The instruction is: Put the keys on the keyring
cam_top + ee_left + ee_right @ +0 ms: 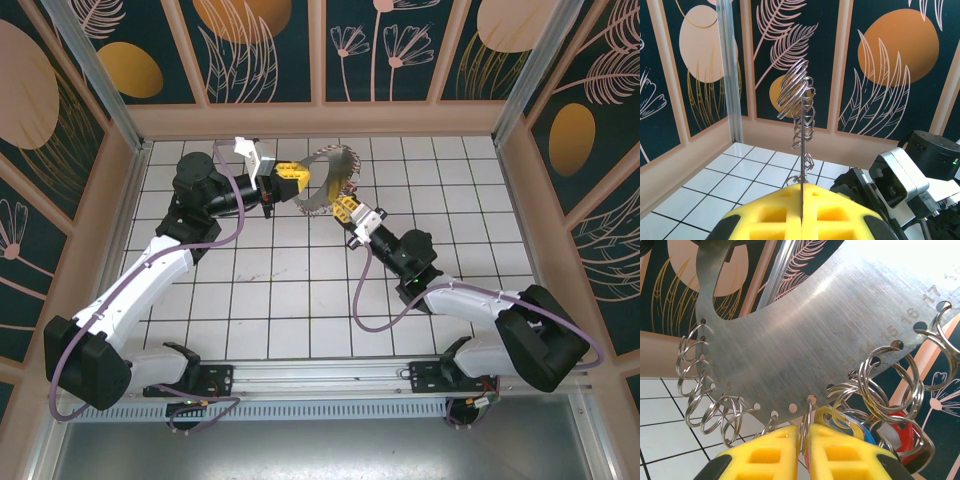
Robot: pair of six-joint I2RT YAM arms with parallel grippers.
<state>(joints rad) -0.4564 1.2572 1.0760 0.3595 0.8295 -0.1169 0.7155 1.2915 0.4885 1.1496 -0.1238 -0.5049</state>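
R gripper (803,436), nearest, was closing on one wire loop (807,412) at the keyring (805,340) rim, prob. to steady it for threading; keys (900,435) w/ red and blue tags hung just beside. Beyond, L gripper (802,205) pinched the keyring edge-on, holding it upright off the table (260,290).

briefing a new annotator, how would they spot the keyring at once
Look above the far middle of the white tiled table, where the two arms meet. The keyring is held up between the left gripper and the right gripper. Against their black and yellow, it is a flat silvery plate whose curved rim is fringed with small wire loops.
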